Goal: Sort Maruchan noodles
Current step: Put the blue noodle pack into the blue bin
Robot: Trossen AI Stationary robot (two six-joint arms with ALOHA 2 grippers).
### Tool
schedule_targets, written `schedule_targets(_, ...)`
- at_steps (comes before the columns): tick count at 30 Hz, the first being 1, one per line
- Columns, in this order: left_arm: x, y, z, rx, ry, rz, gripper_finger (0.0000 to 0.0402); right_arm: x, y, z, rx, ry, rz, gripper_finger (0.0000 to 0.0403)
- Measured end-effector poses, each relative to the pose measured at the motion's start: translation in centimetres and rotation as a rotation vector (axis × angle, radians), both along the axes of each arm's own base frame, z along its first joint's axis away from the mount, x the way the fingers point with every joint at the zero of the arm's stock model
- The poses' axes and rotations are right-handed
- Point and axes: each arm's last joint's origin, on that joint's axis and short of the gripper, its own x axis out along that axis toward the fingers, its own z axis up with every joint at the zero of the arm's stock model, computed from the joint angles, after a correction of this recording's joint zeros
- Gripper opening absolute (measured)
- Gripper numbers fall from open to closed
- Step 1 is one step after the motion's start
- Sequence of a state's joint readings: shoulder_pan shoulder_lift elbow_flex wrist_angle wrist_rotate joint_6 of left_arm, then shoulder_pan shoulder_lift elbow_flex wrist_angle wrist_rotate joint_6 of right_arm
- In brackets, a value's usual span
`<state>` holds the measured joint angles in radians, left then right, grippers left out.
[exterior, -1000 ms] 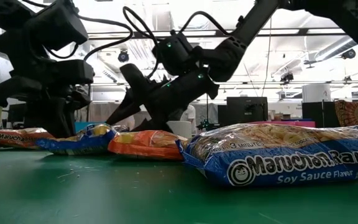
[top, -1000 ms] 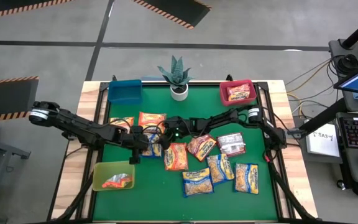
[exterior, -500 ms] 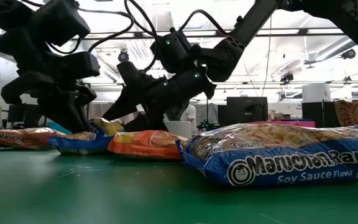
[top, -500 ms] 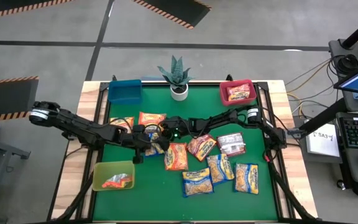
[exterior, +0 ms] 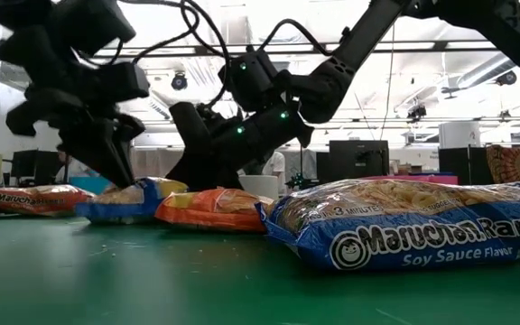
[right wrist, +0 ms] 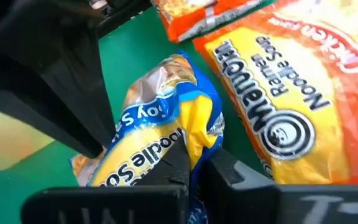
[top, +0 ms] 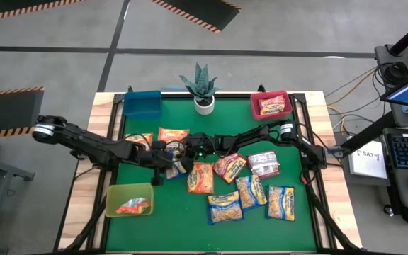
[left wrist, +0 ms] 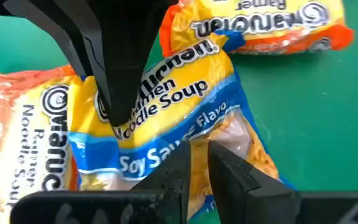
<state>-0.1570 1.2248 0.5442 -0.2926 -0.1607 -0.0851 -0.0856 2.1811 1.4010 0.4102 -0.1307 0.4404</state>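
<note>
A blue-edged yellow Maruchan packet [top: 176, 166] lies left of the table's middle between my two grippers, and both are shut on it. My left gripper [left wrist: 199, 158] reaches it from the table's left, my right gripper [right wrist: 197, 163] from the right. In the low view the packet [exterior: 126, 197] lies partly against an orange packet [exterior: 213, 208]. More packets lie around: orange [top: 173, 134] [top: 201, 178], red [top: 229, 166], silvery [top: 263, 163], blue-yellow [top: 225, 207] [top: 280, 202]. My left gripper pinches the packet's clear-and-blue end [left wrist: 194, 142] between its two fingers, slanting down from the table's left. That end is raised a little while the rest of the packet lies on the table. My right gripper pinches a crumpled blue-and-yellow fold of the packet's side [right wrist: 199, 138] between its two fingers, coming almost level from the table's right. The packet bunches up in front of the fingers.
A blue bin [top: 142, 103] stands at the far left. A red bin [top: 270, 105] at the far right holds a packet, and so does a yellow-green bin [top: 129, 200] at the near left. A potted plant [top: 203, 88] stands at the far edge.
My right gripper has rolled about its own line and shut on the blue-edged yellow packet. My left gripper has risen a little with the packet's end, which now sits higher off the table.
</note>
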Motion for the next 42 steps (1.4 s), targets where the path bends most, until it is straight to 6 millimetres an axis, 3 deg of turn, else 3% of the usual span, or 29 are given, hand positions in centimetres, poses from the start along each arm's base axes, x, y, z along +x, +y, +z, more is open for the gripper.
schedule_targets(5, -0.4, 0.0, 2.7, 0.021, -0.004, -0.058, 0.0038, 0.0, 0.8, 0.6, -0.094, -0.02, 0.057, 0.0009)
schedule_targets(11, -1.3, 0.3, 6.0, 0.042, -0.197, -0.101, 0.0038, 0.3, 3.2, 1.3, -0.237, -0.086, 0.163, 0.0009)
schedule_targets(18, -2.9, 0.7, 7.4, -0.073, -0.297, -0.014, 0.0065, 0.4, 5.4, 1.7, -0.447, -0.109, 0.141, 0.0009)
schedule_targets(23, -3.1, 0.7, 6.7, -0.127, -0.281, 0.024, 0.0121, 0.4, 6.7, 2.2, -0.535, -0.145, 0.17, 0.0009)
schedule_targets(33, -3.4, 0.5, 3.5, -0.216, -0.277, 0.056, 0.0242, 0.2, 8.8, 2.4, -0.759, -0.133, 0.165, 0.0009)
schedule_targets(42, -3.6, 0.6, 1.8, -0.255, -0.331, 0.08, 0.0236, 0.2, 9.0, 2.6, -0.78, -0.144, 0.168, 0.0009)
